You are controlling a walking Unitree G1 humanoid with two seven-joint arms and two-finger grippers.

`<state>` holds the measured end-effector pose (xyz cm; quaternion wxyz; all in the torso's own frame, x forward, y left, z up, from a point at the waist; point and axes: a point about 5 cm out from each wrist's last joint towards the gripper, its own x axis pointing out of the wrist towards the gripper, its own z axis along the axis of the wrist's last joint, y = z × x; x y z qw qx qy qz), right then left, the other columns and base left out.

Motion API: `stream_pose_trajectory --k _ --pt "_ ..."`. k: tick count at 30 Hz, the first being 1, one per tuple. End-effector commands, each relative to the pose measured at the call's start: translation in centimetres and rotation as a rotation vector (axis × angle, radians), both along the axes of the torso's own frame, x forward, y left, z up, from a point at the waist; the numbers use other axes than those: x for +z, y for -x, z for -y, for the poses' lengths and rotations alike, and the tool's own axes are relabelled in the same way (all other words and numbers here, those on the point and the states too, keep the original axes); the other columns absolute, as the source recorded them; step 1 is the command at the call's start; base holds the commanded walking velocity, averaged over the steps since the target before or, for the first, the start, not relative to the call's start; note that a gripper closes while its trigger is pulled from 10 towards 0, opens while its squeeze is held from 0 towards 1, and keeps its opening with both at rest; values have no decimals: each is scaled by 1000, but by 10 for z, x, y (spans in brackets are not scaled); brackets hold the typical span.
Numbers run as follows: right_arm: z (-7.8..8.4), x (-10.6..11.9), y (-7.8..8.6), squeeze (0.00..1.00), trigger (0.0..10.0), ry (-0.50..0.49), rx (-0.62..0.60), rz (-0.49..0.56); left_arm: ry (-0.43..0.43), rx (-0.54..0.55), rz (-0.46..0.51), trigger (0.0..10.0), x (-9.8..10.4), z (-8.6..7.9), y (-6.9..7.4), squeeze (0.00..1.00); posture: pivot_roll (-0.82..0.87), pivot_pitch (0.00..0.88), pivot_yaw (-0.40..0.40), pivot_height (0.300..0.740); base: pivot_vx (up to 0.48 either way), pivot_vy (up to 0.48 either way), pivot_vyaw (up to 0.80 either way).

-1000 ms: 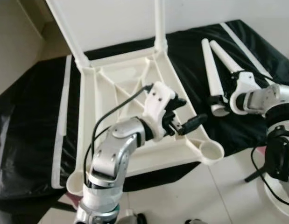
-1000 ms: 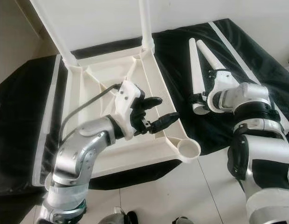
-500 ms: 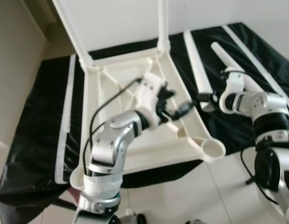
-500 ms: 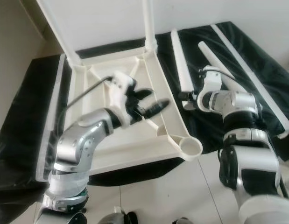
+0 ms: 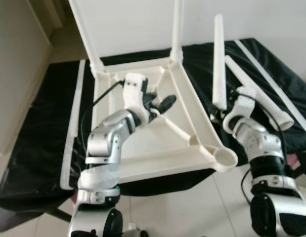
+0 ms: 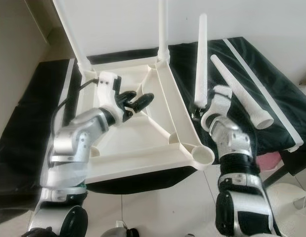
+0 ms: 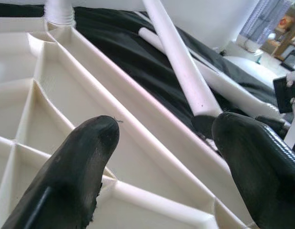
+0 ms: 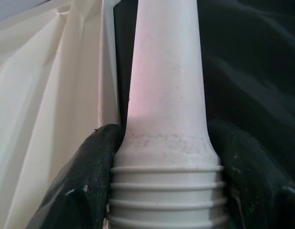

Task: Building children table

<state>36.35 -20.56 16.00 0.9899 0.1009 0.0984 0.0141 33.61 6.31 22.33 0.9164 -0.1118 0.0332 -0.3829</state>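
Black cloth (image 5: 39, 128) covers the low bench under a white wall, likely to protect the white plastic parts laid on it. The children's table top (image 5: 143, 143) lies upside down on the cloth so its ribbed underside and corner sockets face up; two legs already stand in the far corners. The right end effector (image 8: 159, 191) has its fingers clamped on the ribbed, threaded base of a third leg (image 5: 218, 59) and holds it aslant just beside the table's right edge, thick end down, ready, I'd judge, for the empty near-right socket (image 5: 223, 158). The left end effector (image 5: 160, 106) hovers over the ribbing with fingers spread and nothing between them, probably placed to steady the top. A fourth leg (image 5: 259, 96) lies waiting on the cloth.
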Motion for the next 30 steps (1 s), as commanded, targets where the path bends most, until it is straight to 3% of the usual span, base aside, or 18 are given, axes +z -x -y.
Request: stream_pose_trajectory --k 1,9,14,18,22,24,30 --pt "-3 -5 5 0 10000 34 1 -30 15 -15 -18 10000 2 2 -1 0 -14 0 29 740 0 0 0" --pt "8 -4 17 0 10000 149 -34 -133 38 -33 -58 10000 0 7 -2 0 -31 0 25 740 0 0 0" --pt "13 1 24 0 10000 84 -62 -245 52 -47 -72 10000 -1 10 -3 0 -36 0 24 740 0 0 0" --pt "14 3 30 0 10000 36 -19 -377 64 -56 -89 10000 -1 11 -2 0 -39 0 27 740 0 0 0" --pt "16 5 34 0 10000 38 8 -442 67 -58 -98 10000 -2 11 -1 0 -41 0 28 740 0 0 0" --pt "21 10 38 996 10000 49 28 -485 70 -58 -105 10000 -2 11 -1 0 -38 0 29 740 0 0 0" --pt "21 16 39 1000 10000 76 63 -484 76 -57 -108 10000 -1 11 -1 0 -34 0 30 740 0 0 0"
